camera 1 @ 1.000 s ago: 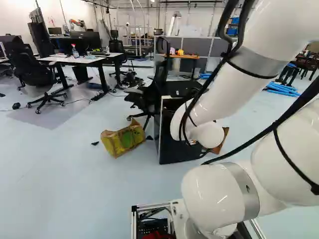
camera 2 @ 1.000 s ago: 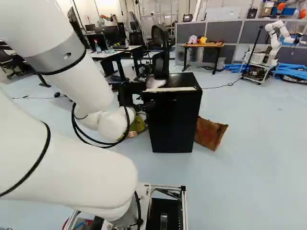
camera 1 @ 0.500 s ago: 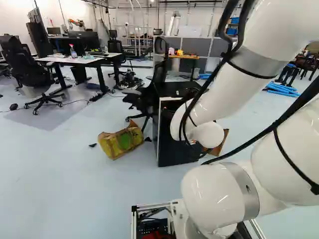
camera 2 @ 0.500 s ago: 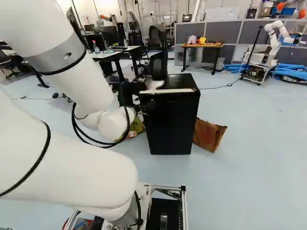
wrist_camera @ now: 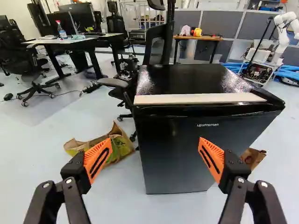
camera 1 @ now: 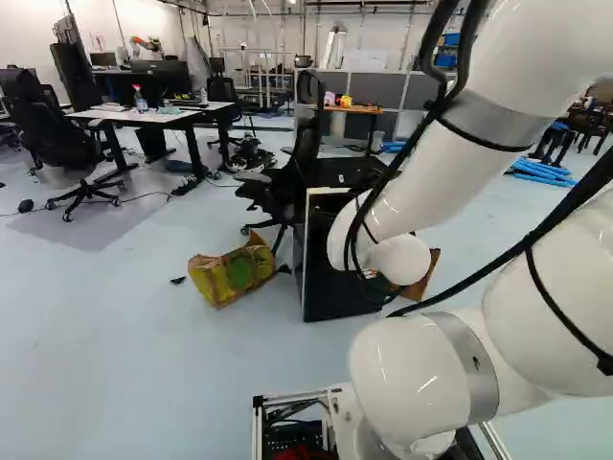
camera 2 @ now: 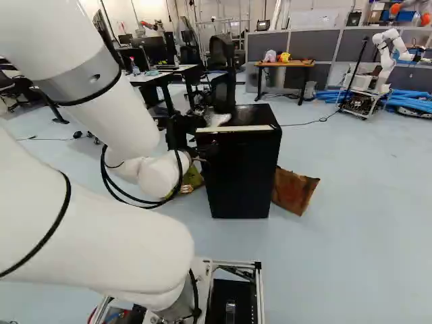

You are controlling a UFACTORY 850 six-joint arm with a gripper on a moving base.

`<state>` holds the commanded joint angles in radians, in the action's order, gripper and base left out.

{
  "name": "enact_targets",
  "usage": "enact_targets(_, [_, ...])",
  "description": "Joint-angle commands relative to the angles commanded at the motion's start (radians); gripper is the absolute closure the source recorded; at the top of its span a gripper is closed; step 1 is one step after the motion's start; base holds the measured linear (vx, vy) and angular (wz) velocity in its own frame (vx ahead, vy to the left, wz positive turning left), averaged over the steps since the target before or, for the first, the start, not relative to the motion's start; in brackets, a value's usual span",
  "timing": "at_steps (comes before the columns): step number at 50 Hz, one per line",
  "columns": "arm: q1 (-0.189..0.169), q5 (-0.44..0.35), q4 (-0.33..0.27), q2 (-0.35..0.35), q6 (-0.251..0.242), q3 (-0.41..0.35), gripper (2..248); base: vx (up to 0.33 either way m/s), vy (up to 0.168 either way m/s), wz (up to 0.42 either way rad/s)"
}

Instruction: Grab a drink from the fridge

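Overlooking pale blue floor (wrist_camera: pixel 46 154), with desks (wrist_camera: pixel 70 40) and grey partitions (wrist_camera: pixel 217 23) beyond, and facing a small black fridge (wrist_camera: pixel 168 158). Spreading the fingers of the gripper (wrist_camera: pixel 155 142) wide, with nothing pinched between them — merely pointing towards the door (wrist_camera: pixel 182 126). Seeing no drink in any view, so guessing at its being inside, behind that apparently closed door; making out no handle and being unable to tell the hinge side.

Seemingly lining up to open the fridge, and needing an edge to pull. Risking a push on the smooth front by driving ahead too straight, and so shoving the whole fridge back towards the black chair (wrist_camera: pixel 156 46) behind it. Risking a slip of the orange pads (wrist_camera: pixel 93 153) off the glossy edge too, through too shallow a hold. Perhaps scraping the pale strip (wrist_camera: pixel 201 98) along the top by coming in high. Possibly catching the yellow-green bag (wrist_camera: pixel 124 144) beside the fridge, or the brown bag (wrist_camera: pixel 252 156) on its other side, by swinging the door or turning the base without enough room — and later toppling the drink by reaching in blind.
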<state>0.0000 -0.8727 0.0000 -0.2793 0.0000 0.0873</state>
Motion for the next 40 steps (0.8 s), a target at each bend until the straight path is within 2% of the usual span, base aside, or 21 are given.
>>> enact_targets(19, [0.014, 0.000, 0.000, 0.005, 0.000, 0.004, 3, 0.000, 0.000, 0.000])
enact_targets(40, [0.085, 0.000, 0.067, 0.028, 0.000, 0.024, 3, 0.000, 0.000, 0.000])
